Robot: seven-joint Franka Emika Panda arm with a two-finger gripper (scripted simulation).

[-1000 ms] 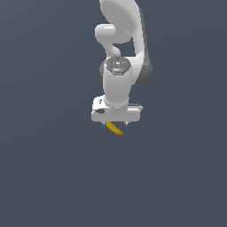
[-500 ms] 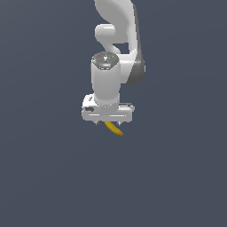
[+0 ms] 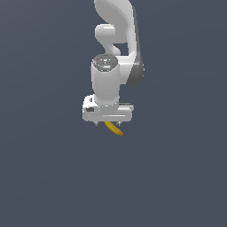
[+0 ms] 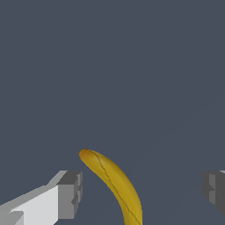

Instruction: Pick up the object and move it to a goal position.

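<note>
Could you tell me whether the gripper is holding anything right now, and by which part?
Nothing is held: the gripper is open, its fingers apart from the banana between them.

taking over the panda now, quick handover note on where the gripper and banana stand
Gripper: open, fingers well apart, one finger on each side of the banana with clear gaps. Nothing held.
Banana: lies between the open fingers on the plain grey floor; in the exterior view it shows just under the gripper, with its tip sticking out toward the exterior view's right.
Done: gripper positioned over the banana, straddling it.
Left: close on the banana, lift it, carry it to the goal. No goal marker shows in either view, so confirm the target before moving.
</note>
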